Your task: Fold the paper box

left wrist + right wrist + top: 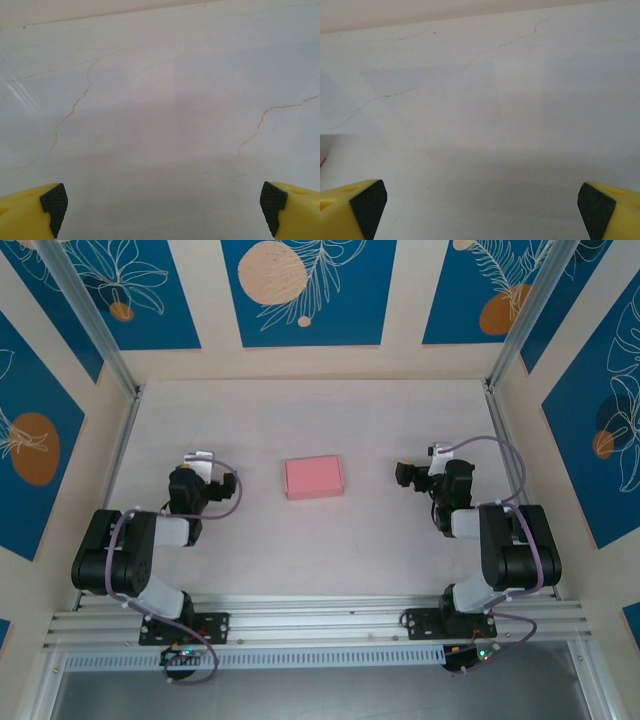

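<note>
Your pink box (313, 477) sits on the table (400, 550), in the middle between your left gripper (163, 207) and right gripper (482, 202), touching neither. Both are wide open and hold nothing.

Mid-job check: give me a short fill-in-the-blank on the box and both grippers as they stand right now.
1. The paper box lying on the table is ____ in colour.
2. The left gripper has its jaws ____.
3. The right gripper, jaws wide apart over bare table, holds ____.

Missing words: pink; open; nothing.
</note>
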